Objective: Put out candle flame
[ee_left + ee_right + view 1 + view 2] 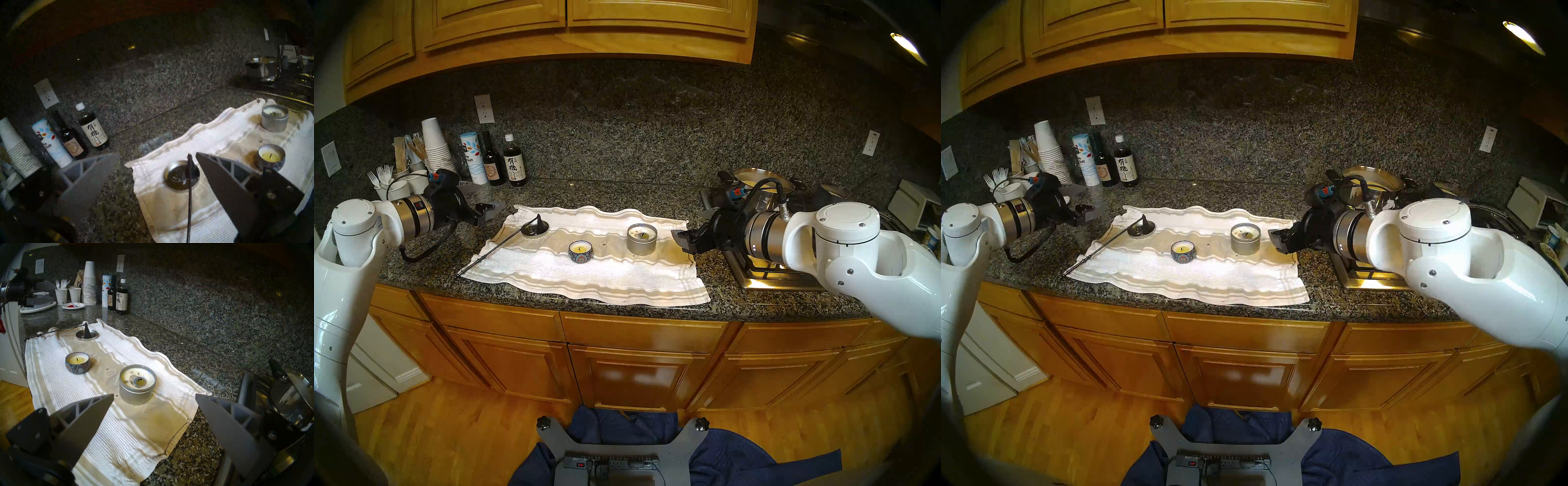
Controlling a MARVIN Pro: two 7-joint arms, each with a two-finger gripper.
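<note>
The left gripper (487, 213) hovers with jaws apart and empty over bare speckled granite worktop (619, 193), just off the left edge of the white and beige striped towel (585, 275). On the towel, the thin black metal candle snuffer (504, 242) rests its cone in a round silver tin lid (535, 230), its handle overhanging the towel's left edge. Then the small blue patterned candle tin (580, 254), no flame visible. Then the larger silver candle tin (641, 238), unlit. The right gripper (685, 241) hangs open and empty beside the towel's right edge.
</note>
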